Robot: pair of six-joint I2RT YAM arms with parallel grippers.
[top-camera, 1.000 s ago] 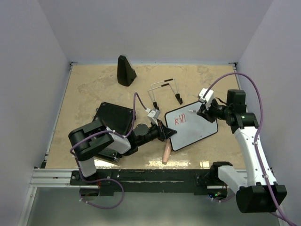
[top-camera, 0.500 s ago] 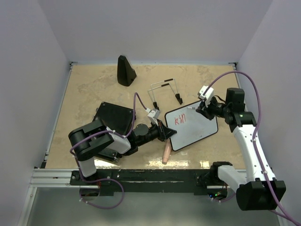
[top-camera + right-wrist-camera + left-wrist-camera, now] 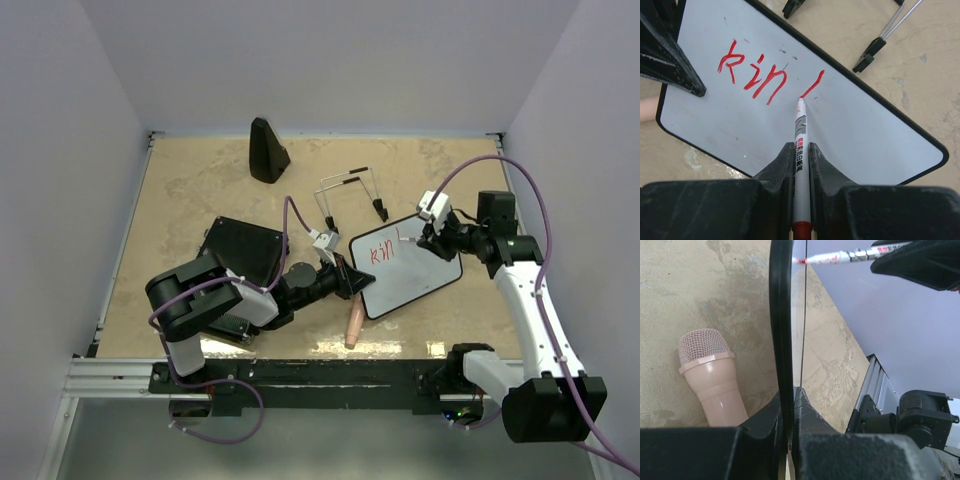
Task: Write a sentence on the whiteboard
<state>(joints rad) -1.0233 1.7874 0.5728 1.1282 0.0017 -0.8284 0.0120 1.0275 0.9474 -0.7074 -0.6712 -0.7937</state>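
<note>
The whiteboard (image 3: 415, 275) is held up off the table, white with a thin black frame, red letters "kin" and a new slanted stroke on it (image 3: 865, 130). My left gripper (image 3: 358, 280) is shut on the board's left edge; the left wrist view shows the frame (image 3: 781, 315) edge-on between the jaws. My right gripper (image 3: 428, 240) is shut on a white marker (image 3: 800, 145) with a red end; its red tip touches the board at the lower end of the slanted stroke. The marker also shows in the left wrist view (image 3: 840, 257).
A pink microphone (image 3: 354, 324) lies just in front of the board's left corner. The wire stand legs (image 3: 350, 195) lie behind the board. A black ribbed case (image 3: 240, 255) sits under the left arm. A black cone (image 3: 266, 150) stands at the back.
My right gripper has moved the marker a little left and toward the near edge, drawing a short slanted red stroke to the right of "kin". The left arm and board have stayed still.
</note>
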